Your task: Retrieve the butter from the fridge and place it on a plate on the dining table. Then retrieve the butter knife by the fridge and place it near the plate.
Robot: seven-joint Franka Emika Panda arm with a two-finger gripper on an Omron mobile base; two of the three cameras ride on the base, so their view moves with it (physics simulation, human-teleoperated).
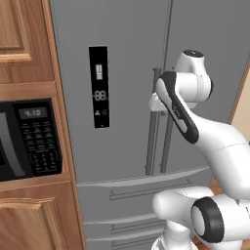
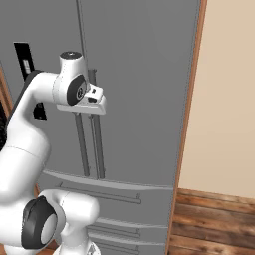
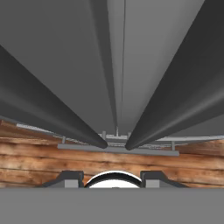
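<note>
Your hand [image 2: 95, 99] is up in the upper left of the right base view, pressed close to the two long handles [image 2: 92, 139] in the middle of the fridge [image 2: 144, 89]. It sits there because the doors are shut and you need to pull one open to get the butter, which must be inside where you cannot look yet. In the hand view the two handles run like dark bars from the top corners down to the middle, so the camera looks along them toward the wood floor [image 3: 109, 157]. You cannot tell how wide the fingers stand or if they are around a handle.

Count what is here: one fridge, two doors, two long handles, one black display panel [image 1: 99, 87], and one black microwave [image 1: 29, 139] at the left of the left base view.
</note>
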